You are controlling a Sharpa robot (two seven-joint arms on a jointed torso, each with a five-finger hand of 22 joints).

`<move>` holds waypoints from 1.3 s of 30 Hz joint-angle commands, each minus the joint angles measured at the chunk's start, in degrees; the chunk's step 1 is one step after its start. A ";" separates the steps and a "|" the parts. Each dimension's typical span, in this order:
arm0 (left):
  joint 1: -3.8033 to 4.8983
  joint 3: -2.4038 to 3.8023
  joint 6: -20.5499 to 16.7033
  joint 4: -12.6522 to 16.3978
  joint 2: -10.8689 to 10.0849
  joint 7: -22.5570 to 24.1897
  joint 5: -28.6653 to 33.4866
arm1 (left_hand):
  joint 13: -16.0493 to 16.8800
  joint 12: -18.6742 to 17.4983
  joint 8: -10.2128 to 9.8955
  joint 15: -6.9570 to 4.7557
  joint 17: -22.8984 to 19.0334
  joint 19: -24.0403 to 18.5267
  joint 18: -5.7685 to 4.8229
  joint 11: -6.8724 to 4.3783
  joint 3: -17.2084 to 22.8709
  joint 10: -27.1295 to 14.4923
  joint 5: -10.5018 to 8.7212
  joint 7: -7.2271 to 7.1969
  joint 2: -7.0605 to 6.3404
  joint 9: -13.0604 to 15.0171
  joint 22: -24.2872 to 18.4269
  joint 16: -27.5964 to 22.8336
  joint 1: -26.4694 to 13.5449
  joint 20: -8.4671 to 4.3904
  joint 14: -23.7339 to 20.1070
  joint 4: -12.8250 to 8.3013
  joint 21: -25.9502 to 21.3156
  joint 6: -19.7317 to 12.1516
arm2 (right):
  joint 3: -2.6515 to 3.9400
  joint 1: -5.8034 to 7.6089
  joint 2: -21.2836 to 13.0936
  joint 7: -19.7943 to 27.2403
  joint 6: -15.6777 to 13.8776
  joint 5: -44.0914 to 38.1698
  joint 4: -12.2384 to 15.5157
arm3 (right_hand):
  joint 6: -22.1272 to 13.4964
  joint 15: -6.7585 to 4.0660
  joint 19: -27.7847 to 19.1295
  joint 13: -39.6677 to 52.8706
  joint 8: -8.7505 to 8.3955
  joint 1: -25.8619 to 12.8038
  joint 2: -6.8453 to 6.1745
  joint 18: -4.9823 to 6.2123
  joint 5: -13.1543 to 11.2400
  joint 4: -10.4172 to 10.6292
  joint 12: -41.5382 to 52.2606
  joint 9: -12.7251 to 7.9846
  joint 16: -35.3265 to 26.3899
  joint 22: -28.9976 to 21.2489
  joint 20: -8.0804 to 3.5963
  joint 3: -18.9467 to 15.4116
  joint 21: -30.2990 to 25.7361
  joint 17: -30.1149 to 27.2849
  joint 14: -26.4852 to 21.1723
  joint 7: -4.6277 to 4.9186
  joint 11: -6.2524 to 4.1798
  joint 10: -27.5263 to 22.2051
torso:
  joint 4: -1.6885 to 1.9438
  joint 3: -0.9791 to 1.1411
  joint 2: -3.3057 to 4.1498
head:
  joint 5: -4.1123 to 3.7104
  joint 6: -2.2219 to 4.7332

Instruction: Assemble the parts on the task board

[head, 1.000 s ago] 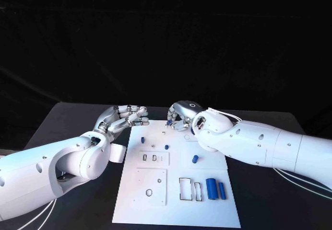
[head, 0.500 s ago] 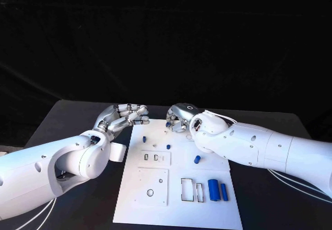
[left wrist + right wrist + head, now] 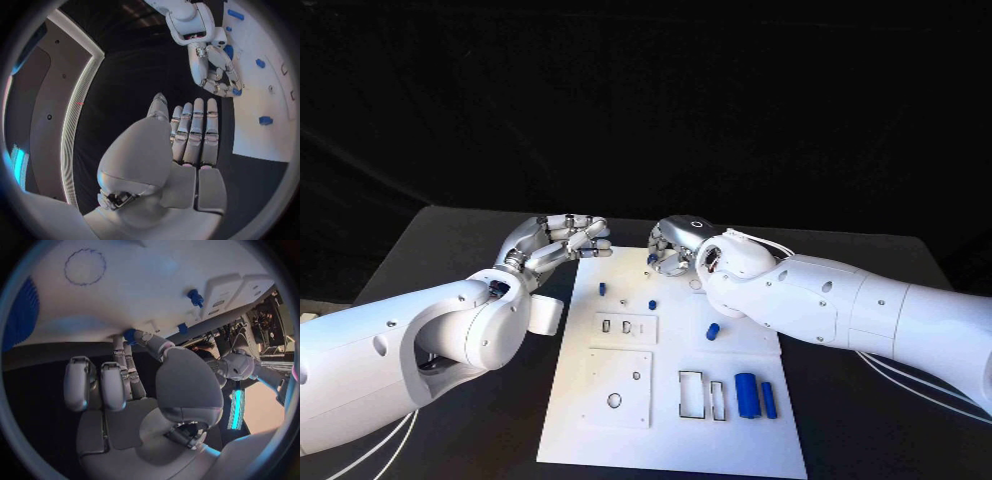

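The white task board [image 3: 733, 445] lies in the middle of the table. My right hand [image 3: 678, 243] is at the board's far edge and pinches a small blue part [image 3: 130, 335] between thumb and fingertip; the part [image 3: 236, 91] touches the board's edge. My left hand [image 3: 567, 240] hovers by the far left corner, its fingers [image 3: 195, 130] stretched out side by side and holding nothing. Small blue parts [image 3: 602, 289] [image 3: 651, 305] [image 3: 713, 330] lie on the far half. A thick blue cylinder [image 3: 746, 395] and a thin blue bar [image 3: 769, 398] lie near the front right.
Raised white blocks with slots [image 3: 626, 327] and holes [image 3: 617, 388] sit on the board's left half, and rectangular cut-outs [image 3: 689, 393] lie beside the cylinder. The black table [image 3: 459, 240] runs out on both sides under my arms.
The whole picture has shifted slightly. My right hand has settled a little closer over the board's far edge; my left hand stays by the corner.
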 commanded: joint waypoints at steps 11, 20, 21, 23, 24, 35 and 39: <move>0.21 0.04 0.66 -0.47 -0.47 0.28 0.12 | 0.02 -0.30 -0.23 0.09 0.11 -0.03 1.00 0.28 -0.27 -0.33 -0.26 0.15 0.11 0.09 -0.08 -0.25 0.50 0.33 -0.41 -0.01 -0.33 -0.43 | 0.15 1.07 -7.60 -0.01 -3.09 1.20 8.44 | -5.50 1.54 -3.97 -1.00 -3.75 5.07 -0.97 1.64 1.13 1.75 3.05 -2.74 -1.28 -4.39 1.66 -14.57 -4.14 -5.00 -1.10 1.51 1.40 -6.86 | -0.75 0.20 -0.50 | 0.33 0.04; 0.21 0.03 0.77 -1.24 -0.57 0.35 0.21 | 0.02 -0.30 -0.23 0.09 0.11 -0.03 1.00 0.28 -0.27 -0.33 -0.26 0.15 0.11 0.09 -0.08 -0.25 0.50 0.33 -0.41 -0.01 -0.33 -0.43 | 0.61 3.26 -18.13 -1.63 0.23 8.34 17.10 | -2.01 0.19 0.25 0.95 -2.67 5.29 -1.14 0.50 2.07 2.09 7.02 -2.92 1.16 0.84 0.47 -12.45 -0.68 -1.24 0.95 0.45 -0.17 0.10 | -1.72 0.42 -1.19 | 0.18 0.06; 0.21 0.03 0.81 -1.34 -0.54 0.35 0.22 | 0.02 -0.30 -0.23 0.09 0.11 -0.03 1.00 0.28 -0.27 -0.33 -0.26 0.15 0.11 0.09 -0.08 -0.25 0.50 0.33 -0.41 -0.01 -0.33 -0.43 | 0.64 3.46 -19.16 -1.85 0.99 9.84 17.58 | -1.84 -0.27 0.81 1.70 -2.69 4.94 -1.45 0.34 2.05 2.21 8.25 -2.94 1.31 1.58 0.12 -11.87 -0.20 -0.97 1.08 0.04 -0.77 2.50 | -1.85 0.45 -1.29 | 0.17 0.02; 0.21 0.03 0.88 -1.49 -0.48 0.36 0.23 | 0.02 -0.30 -0.23 0.09 0.11 -0.03 1.00 0.28 -0.27 -0.33 -0.26 0.15 0.11 0.09 -0.08 -0.25 0.50 0.33 -0.41 -0.01 -0.33 -0.43 | 0.68 3.71 -20.56 -2.24 2.20 11.88 18.08 | -1.64 -0.97 1.41 3.09 -2.76 4.67 -2.10 0.16 1.99 2.21 9.98 -2.93 1.62 2.39 -0.57 -11.03 0.31 -0.36 1.33 -0.52 -1.56 4.96 | -2.02 0.53 -1.39 | 0.19 -0.07; 0.20 0.03 0.93 -1.58 -0.43 0.37 0.23 | 0.02 -0.32 -0.25 0.10 0.18 -0.03 1.00 0.26 -0.31 -0.35 -0.29 0.16 0.12 0.13 -0.11 -0.29 0.56 0.34 -0.44 -0.03 -0.37 -0.44 | 0.69 3.82 -21.30 -2.46 2.91 12.86 18.26 | -1.96 -1.40 1.93 4.50 -2.98 4.28 -2.67 -0.02 1.79 2.31 11.71 -2.92 1.92 3.12 -0.98 -11.07 0.78 0.22 1.53 -0.84 -2.03 6.60 | -2.12 0.57 -1.44 | 0.17 -0.07; 0.19 0.02 1.34 -2.26 -0.03 0.36 0.26 | 0.02 -0.32 -0.25 0.10 0.18 -0.03 1.00 0.26 -0.31 -0.35 -0.29 0.16 0.12 0.13 -0.11 -0.29 0.56 0.34 -0.44 -0.03 -0.37 -0.44 | 0.59 3.46 -22.11 -3.35 7.76 17.83 16.21 | -5.71 -1.14 6.50 58.56 -2.97 7.43 -1.73 -1.57 -0.46 8.31 68.10 1.65 10.49 10.16 -0.98 -21.36 4.91 21.35 5.71 -0.72 -1.98 9.08 | -2.14 0.86 -1.40 | 0.02 -0.37; 0.19 0.02 1.41 -2.44 0.05 0.33 0.26 | 0.02 -0.32 -0.25 0.10 0.18 -0.03 1.00 0.26 -0.31 -0.35 -0.29 0.16 0.12 0.13 -0.11 -0.29 0.56 0.34 -0.44 -0.03 -0.37 -0.44 | 0.47 2.73 -20.66 -3.03 7.95 18.09 14.85 | -5.80 -1.04 7.19 61.04 -2.94 7.80 -1.64 -1.82 -0.38 8.85 70.56 1.89 10.82 11.13 -0.88 -21.49 5.59 22.51 5.97 -0.64 -1.89 10.42 | -2.06 0.86 -1.35 | 0.10 -0.49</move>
